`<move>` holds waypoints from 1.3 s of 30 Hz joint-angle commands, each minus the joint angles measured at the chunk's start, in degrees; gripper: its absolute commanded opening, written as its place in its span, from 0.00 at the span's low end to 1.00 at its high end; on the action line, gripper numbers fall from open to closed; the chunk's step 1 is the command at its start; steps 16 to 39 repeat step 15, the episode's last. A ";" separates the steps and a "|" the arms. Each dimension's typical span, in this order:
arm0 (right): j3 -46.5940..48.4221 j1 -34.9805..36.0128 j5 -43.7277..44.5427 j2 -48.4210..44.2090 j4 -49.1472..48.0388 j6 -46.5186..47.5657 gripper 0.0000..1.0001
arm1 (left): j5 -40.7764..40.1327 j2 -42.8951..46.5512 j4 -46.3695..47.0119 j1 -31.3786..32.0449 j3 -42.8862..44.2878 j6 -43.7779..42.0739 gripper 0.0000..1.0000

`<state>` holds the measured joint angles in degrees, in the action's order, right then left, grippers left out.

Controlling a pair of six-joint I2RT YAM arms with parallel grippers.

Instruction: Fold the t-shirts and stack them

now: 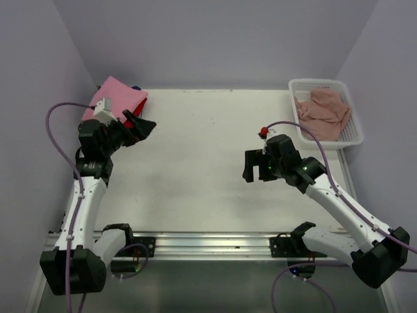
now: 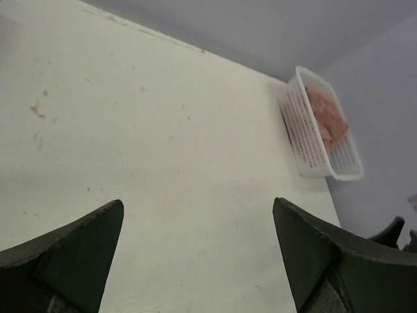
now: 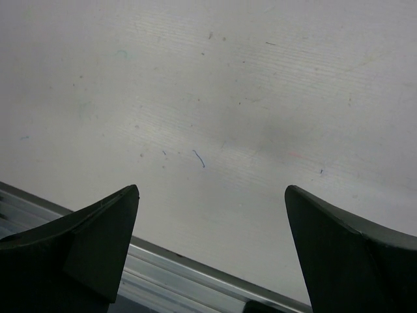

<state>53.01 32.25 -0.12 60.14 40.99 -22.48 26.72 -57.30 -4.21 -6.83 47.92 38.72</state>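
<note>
Your fingers are spread wide on both arms, holding nothing.
The left gripper [image 2: 197, 208] and right gripper [image 3: 212, 192] hang over the table [image 1: 195, 143]; a folded pink shirt [image 1: 117, 98] lies in the far-left corner, and a crumpled peach shirt [image 1: 324, 111] fills the basket [image 1: 316, 83].

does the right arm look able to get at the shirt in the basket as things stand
Probably yes: the right claw is open and empty, the shirt lies exposed in the open basket near that arm, and nothing stands between them.
</note>
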 commanded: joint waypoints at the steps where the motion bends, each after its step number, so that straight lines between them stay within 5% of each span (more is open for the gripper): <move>1: 1.22 0.09 6.26 -3.44 1.90 -1.07 0.99 | 5.53 4.28 -10.99 4.89 -1.16 -10.93 1.00; 12: 1.39 0.09 9.52 -7.14 1.55 -2.57 0.99 | 17.31 6.76 -7.68 11.66 -5.64 -15.96 1.00; 39: 2.09 0.09 10.05 -7.23 2.34 -2.48 0.99 | 17.05 6.94 -6.25 12.63 -4.51 -14.82 1.00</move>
